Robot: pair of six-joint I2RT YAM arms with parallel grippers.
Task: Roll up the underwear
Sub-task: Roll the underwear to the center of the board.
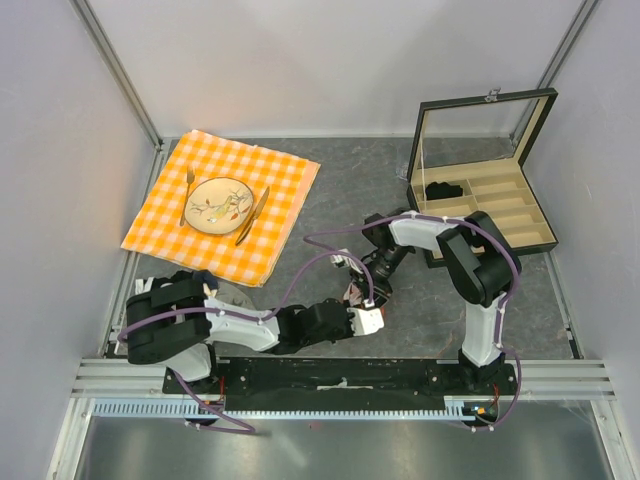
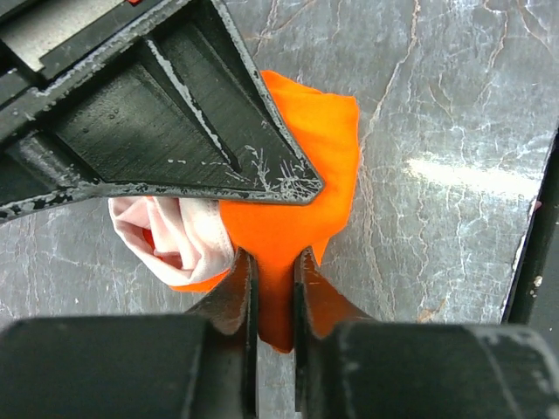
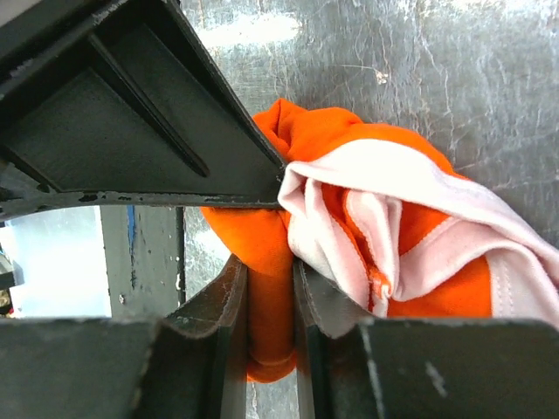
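The underwear (image 2: 301, 166) is a small orange-red garment with white trim, bunched up between my two grippers at the table's front middle (image 1: 372, 318). My left gripper (image 2: 273, 284) is shut on an orange fold of it, and the white trim (image 2: 179, 236) bulges to the left. My right gripper (image 3: 269, 297) is shut on another orange fold, with the white-trimmed bulk (image 3: 410, 236) to the right of its jaws. In the top view both grippers meet over the garment, left (image 1: 362, 318) and right (image 1: 378, 292), and hide most of it.
An orange checkered cloth (image 1: 270, 190) with a plate (image 1: 220, 205), fork and knife lies at the back left. An open compartment box (image 1: 480, 205) at the back right holds a small black bundle (image 1: 443, 189). The grey table (image 1: 350, 190) has walls on both sides.
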